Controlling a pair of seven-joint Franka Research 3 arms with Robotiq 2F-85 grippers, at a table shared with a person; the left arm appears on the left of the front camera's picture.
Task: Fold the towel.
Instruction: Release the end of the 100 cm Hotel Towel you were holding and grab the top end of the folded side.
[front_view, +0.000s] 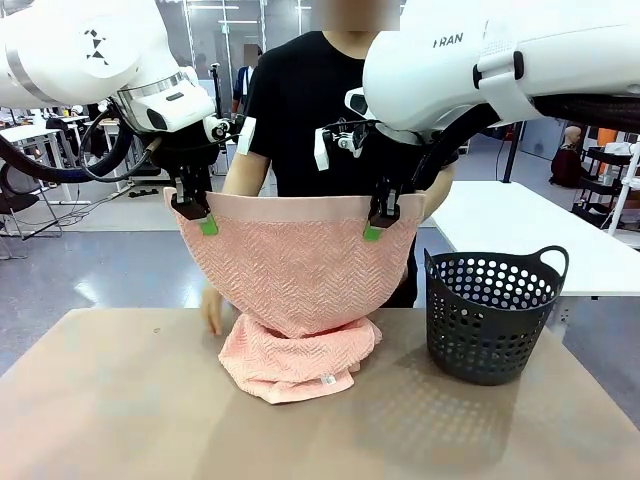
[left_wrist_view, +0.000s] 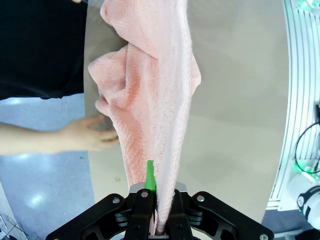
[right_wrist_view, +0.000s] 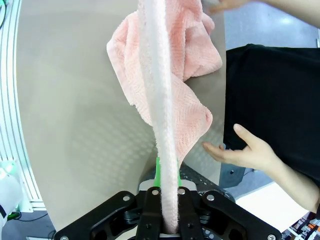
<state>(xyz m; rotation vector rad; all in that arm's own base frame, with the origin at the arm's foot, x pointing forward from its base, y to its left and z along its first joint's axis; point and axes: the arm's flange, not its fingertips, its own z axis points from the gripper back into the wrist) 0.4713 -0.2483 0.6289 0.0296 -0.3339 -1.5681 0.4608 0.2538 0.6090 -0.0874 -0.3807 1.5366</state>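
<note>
Front view: the left gripper (front_view: 207, 222) and the right gripper (front_view: 373, 228), both clamped tight, each pinch a top corner of the salmon-pink towel (front_view: 300, 275) and hold its plain band (front_view: 290, 207) stretched level above the table (front_view: 110, 400). The towel's lower half lies bunched on the table near its far edge, with a small white tag (front_view: 327, 379) showing at the front. A person's hand (front_view: 211, 312) rests at the table's far edge just beside the heap, and a dark perforated basket (front_view: 492, 318) stands on the table's right side
</note>
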